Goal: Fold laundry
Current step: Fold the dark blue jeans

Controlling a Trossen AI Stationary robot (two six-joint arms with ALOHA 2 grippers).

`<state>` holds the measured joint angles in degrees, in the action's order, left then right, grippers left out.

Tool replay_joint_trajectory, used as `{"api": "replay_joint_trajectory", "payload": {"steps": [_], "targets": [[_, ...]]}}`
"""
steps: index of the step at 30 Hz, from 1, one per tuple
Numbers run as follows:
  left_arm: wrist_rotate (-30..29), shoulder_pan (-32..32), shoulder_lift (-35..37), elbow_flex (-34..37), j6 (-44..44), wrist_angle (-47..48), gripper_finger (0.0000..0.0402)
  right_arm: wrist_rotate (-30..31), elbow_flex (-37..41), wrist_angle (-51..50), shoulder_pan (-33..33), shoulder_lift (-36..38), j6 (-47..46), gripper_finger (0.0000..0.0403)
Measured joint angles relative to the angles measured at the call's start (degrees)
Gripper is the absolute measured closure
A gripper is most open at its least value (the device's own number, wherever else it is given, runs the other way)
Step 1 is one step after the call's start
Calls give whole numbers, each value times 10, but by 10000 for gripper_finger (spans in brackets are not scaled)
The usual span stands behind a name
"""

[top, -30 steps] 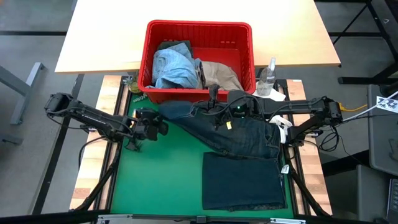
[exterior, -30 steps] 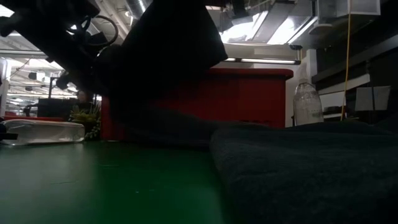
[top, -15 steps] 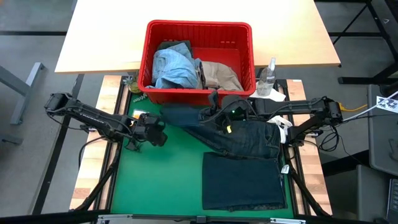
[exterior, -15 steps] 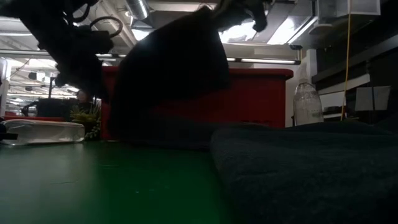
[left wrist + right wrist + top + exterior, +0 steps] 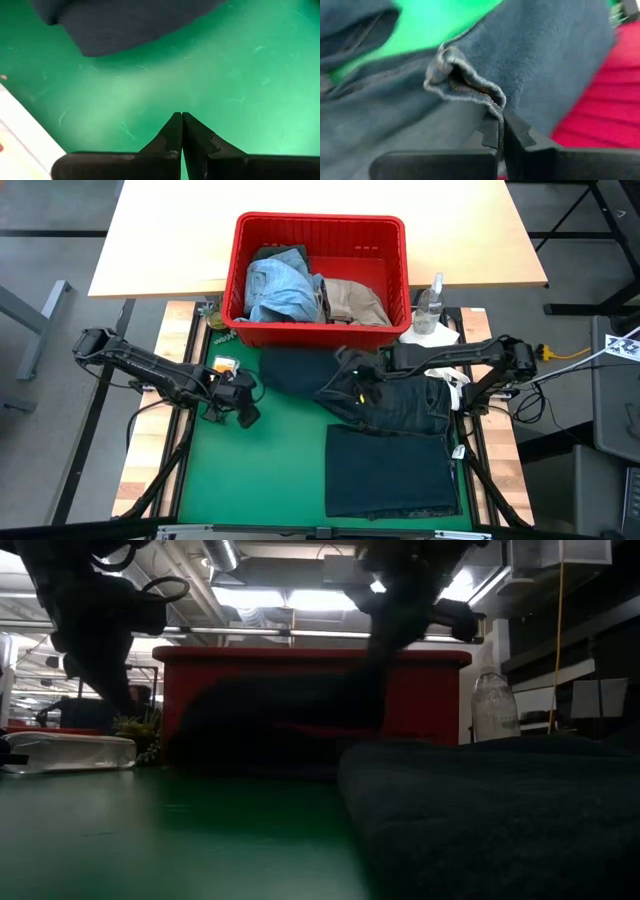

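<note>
So the big dark jeans (image 5: 385, 395) on the green surface (image 5: 275, 470) look way flatter now. A second ago they were stretched out and lifted across the middle of the surface, blocking most of the low camera's view of the basket; now the cloth has dropped, and one end is bunched up toward the far edge right in front of the red basket (image 5: 322, 232). A second dark piece (image 5: 390, 472) sits already folded at the near right corner, same spot as before, with the jeans overlapping its far edge. The rest of the laundry, the light blue denim (image 5: 280, 285) and the beige piece (image 5: 355, 300), hasn't left the basket. The right tool (image 5: 352, 380) has swung in over the jeans near the middle of the surface and is clamped shut on a denim hem, which you can see folded right into its jaws in the wrist view. The left tool (image 5: 235, 395) was open a second ago and has since snapped shut on nothing, hovering over bare green near the left edge, with the jeans' edge just beyond its tips. My read: the left one let go of its corner, so that part is laid down and the right one is finishing the fold over. The basket's still got plenty, so the task's nowhere near done.
</note>
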<state>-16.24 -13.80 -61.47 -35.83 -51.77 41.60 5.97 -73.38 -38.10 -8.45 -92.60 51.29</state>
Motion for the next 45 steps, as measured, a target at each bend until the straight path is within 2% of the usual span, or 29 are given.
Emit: {"api": "replay_joint_trajectory", "payload": {"steps": [6,14,21,24,30,35,40,45], "targets": [[-17,0,0,0,0,-1,401,9,0,-65,25,-3,-45,399],[-17,0,0,0,0,-25,401,39,0,-138,65,-42,-65,399],[-21,0,0,0,2,-42,401,73,0,-182,66,-60,-148,400],[-30,0,0,0,43,-64,394,74,0,-183,66,-63,-153,395],[-92,4,0,0,138,-129,336,65,0,-183,66,-63,-158,358],[-122,26,0,0,177,-144,291,65,0,-183,66,-63,-186,310],[-138,57,0,0,188,-143,279,65,0,-196,66,-63,-187,253],[-145,96,0,0,224,-144,279,65,0,-200,66,-63,-187,218]]}}
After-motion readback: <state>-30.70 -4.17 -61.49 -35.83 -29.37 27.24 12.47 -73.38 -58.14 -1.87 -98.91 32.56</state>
